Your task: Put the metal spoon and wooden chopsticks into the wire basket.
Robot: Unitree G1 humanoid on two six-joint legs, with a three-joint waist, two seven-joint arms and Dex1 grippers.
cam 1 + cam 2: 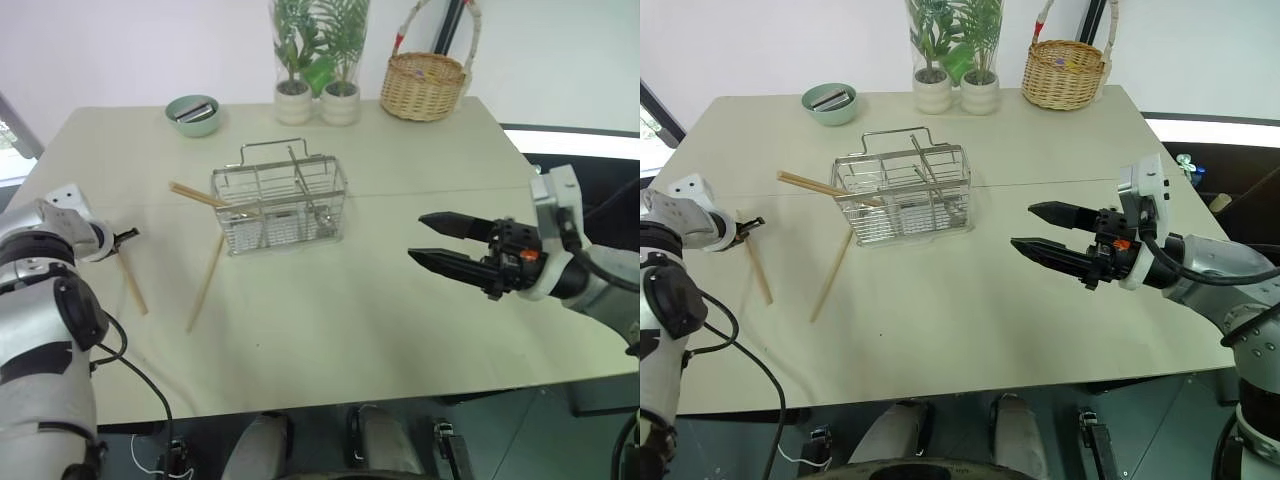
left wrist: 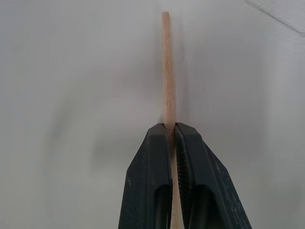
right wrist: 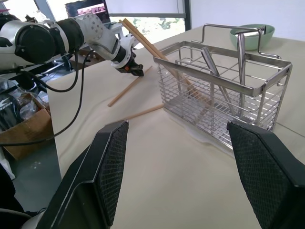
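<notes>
Left end effector [image 1: 130, 236] is clamping one of the wooden chopsticks [image 1: 132, 281] on the desk [image 1: 400, 330]; right end effector [image 1: 430, 242] is hovering, fingers apart.

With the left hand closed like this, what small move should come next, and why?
Probably lift: the left hand is shut on one wooden chopstick that lies on the table. Raising it would free it to be carried to the wire basket, where other chopsticks already sit.
</notes>
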